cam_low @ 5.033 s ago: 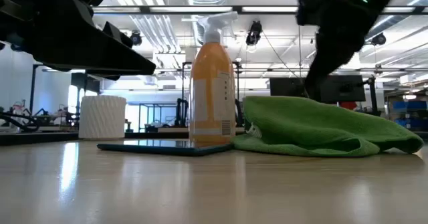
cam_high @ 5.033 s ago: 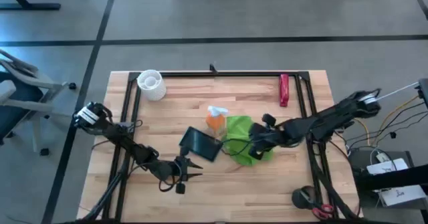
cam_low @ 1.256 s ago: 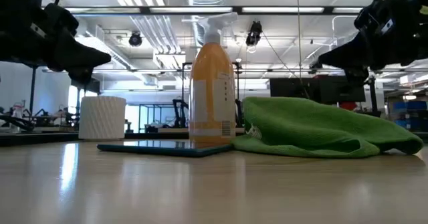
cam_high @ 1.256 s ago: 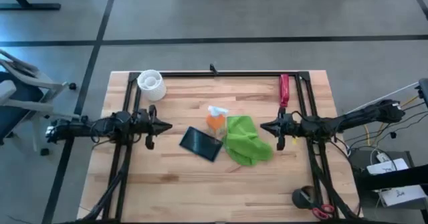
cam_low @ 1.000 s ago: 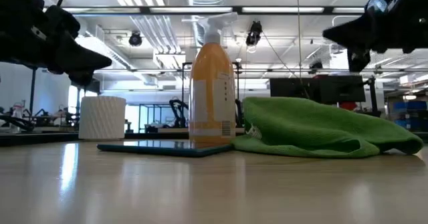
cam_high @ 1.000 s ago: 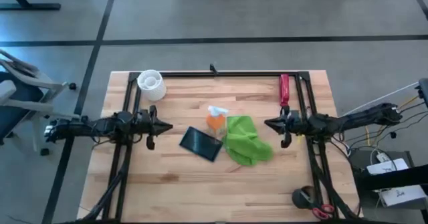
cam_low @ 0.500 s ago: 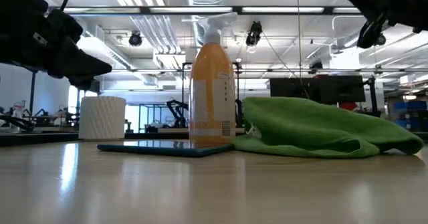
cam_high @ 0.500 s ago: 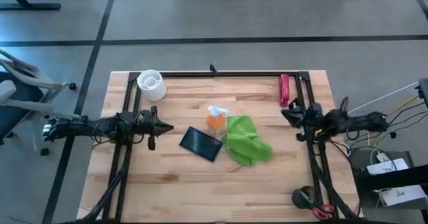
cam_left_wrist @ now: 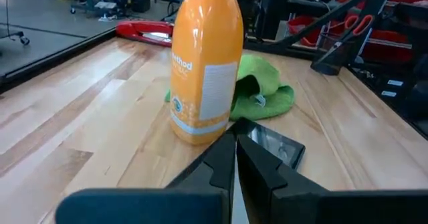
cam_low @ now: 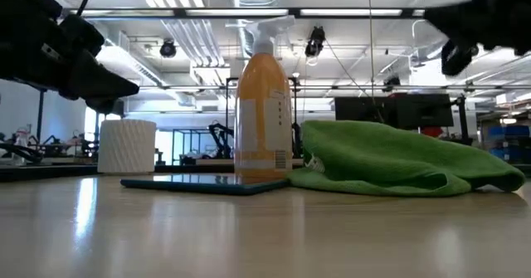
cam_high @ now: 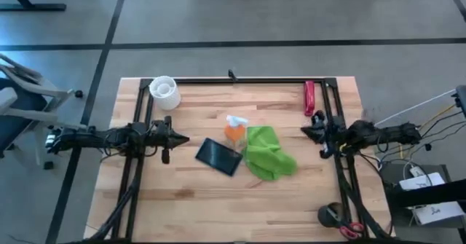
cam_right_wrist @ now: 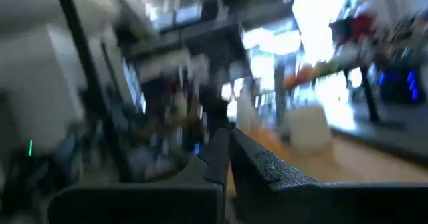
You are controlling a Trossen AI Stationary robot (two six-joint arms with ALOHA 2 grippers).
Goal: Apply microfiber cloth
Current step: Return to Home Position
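Two grippers, both empty: left gripper (cam_high: 183,138) pinched closed, fingers (cam_left_wrist: 214,167) pressed together, hanging well apart from the orange bottle (cam_high: 234,130) on its left-arm side, above table height; right gripper (cam_high: 306,131) likewise closed on nothing, well apart from the bottle on the opposite side. Leave the microfiber cloth (cam_high: 268,154) lying crumpled just beside the bottle on the right-arm side, free of either gripper, and the dark tablet (cam_high: 218,156) flat just beside the bottle toward the near table edge. Judged as the retreat to rest, wiping apparently over. To do it well: draw each arm straight back and away from the bottle, high enough to clear the white sprayer top (cam_low: 270,25); avoid any sweep toward the cloth, for fear of snagging a fold and tipping the bottle. Hold both pairs of fingers closed, move slowly, and end with the arms tucked at their own sides of the wooden table (cam_high: 218,207), equally far from the bottle.
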